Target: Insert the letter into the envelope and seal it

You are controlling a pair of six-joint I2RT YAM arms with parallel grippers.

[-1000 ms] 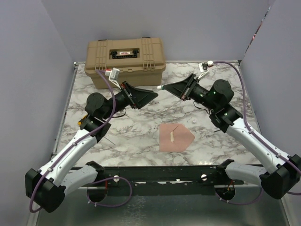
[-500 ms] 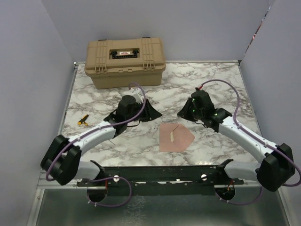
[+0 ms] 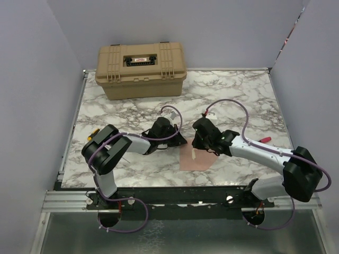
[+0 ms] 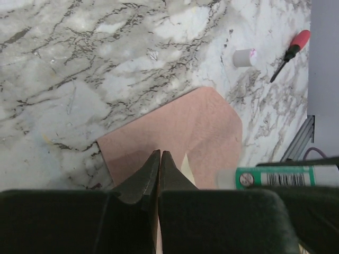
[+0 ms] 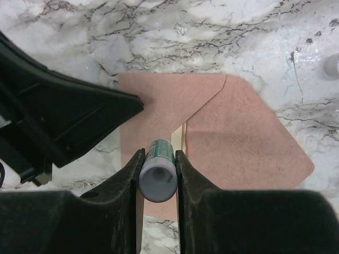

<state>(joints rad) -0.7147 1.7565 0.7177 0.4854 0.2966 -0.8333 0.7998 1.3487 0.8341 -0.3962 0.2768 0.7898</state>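
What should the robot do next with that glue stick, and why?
Probably lower the right gripper so the glue stick it holds touches the open flap. The envelope lies unsealed, and the shut left gripper sits over its other end, seemingly pinning it.

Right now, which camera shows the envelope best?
Right wrist: the envelope shows almost whole, pointed flap to the right, behind the right hand gripping a tube. Left wrist shows part of it beyond the shut left hand; top view, most of it, the upper part hidden by the grippers.
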